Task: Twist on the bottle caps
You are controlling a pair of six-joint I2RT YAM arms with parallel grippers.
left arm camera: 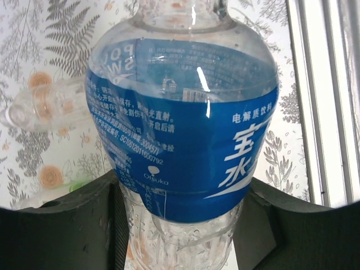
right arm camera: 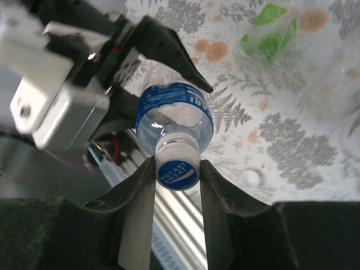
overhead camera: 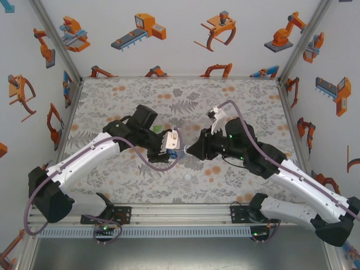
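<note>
Closest to the right wrist lens, the right end effector (right arm camera: 177, 169) is clamped on a bottle cap (right arm camera: 177, 174) with a blue printed top, seated on the neck of the blue-label bottle (right arm camera: 174, 109). Opposite it, the left end effector (left arm camera: 180, 225) grips that bottle's body over the floral-patterned surface (overhead camera: 112, 95), which is enclosed by walls (overhead camera: 169, 34) papered with orange robot drawings. The right wrist view adds a loose white cap (right arm camera: 251, 179) and the green-tinted bottle (right arm camera: 269, 31). The left wrist view adds a clear bottle (left arm camera: 45, 107) lying on its side.
</note>
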